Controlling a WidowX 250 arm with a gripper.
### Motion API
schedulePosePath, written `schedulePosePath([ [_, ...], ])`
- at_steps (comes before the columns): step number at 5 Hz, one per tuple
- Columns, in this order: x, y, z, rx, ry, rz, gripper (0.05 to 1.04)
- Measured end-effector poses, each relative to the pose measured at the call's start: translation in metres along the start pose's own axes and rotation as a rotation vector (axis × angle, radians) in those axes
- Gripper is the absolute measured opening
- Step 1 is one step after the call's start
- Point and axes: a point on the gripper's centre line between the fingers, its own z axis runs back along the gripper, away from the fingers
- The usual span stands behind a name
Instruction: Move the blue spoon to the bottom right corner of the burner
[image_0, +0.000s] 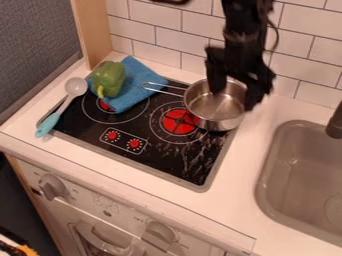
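Note:
The gripper (233, 100) hangs over the metal pot at the upper right of the stove, its two fingers apart: it is open, far to the right of the spoon. The blue spoon (48, 124) lies at the stove's left edge, its light blue handle toward the front and its pale grey bowl toward the back. The black burner top (163, 161) has red rings and a metal rim; its bottom right corner is nearest the front of the counter.
A metal pot (212, 116) stands on the right rear of the burner top, its wire handle pointing left. A green pepper (109, 77) rests on a blue cloth (137, 82) at the back left. To the right is a grey sink (270, 170); a tiled wall is behind.

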Motion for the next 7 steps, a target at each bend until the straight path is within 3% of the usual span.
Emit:
schedulePosePath([
  [2, -0.055, 0.04, 0.034, 0.05, -0.021, 0.13, 1.0],
  [3, -0.097, 0.077, 0.032, 0.076, 0.013, 0.251, 1.0],
  [4, -0.124, 0.116, 0.03, 0.081, 0.002, 0.346, 1.0],
  [5, -0.141, 0.153, 0.02, 0.098, 0.025, 0.399, 1.0],
  [7, -0.165, 0.198, -0.008, 0.09, 0.143, 0.413, 1.0],
])
